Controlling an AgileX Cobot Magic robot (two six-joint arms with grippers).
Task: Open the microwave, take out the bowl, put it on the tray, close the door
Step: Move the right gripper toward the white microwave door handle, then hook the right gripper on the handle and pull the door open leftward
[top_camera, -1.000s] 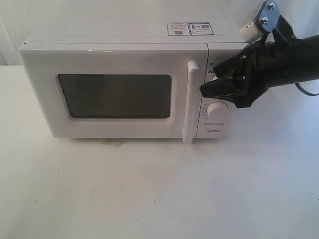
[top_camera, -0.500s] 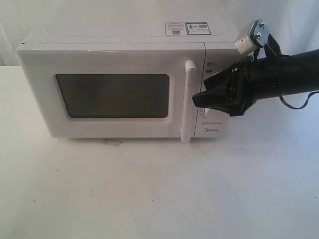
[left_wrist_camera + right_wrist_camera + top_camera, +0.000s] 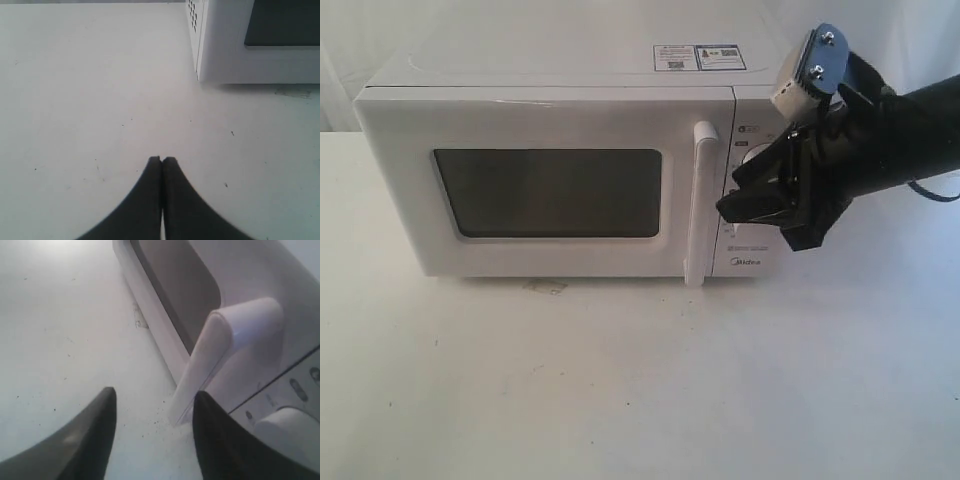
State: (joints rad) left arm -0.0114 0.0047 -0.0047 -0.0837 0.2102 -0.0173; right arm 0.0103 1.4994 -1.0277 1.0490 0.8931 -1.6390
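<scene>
Right gripper [image 3: 724, 207] edged down, jaws apart beside door handle [image 3: 700, 205]; left gripper [image 3: 161, 160] closed.

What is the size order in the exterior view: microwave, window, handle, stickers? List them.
1. microwave
2. window
3. handle
4. stickers, which look smallest, though they sit farther back on top, so that makes them look smaller.

Pictured upright along the far edge of the table [image 3: 620, 390]: white Midea microwave [image 3: 550, 75], door [image 3: 400, 190] shut, dark window [image 3: 548, 192] forward, tall bar handle [image 3: 701, 210] vertical.
</scene>
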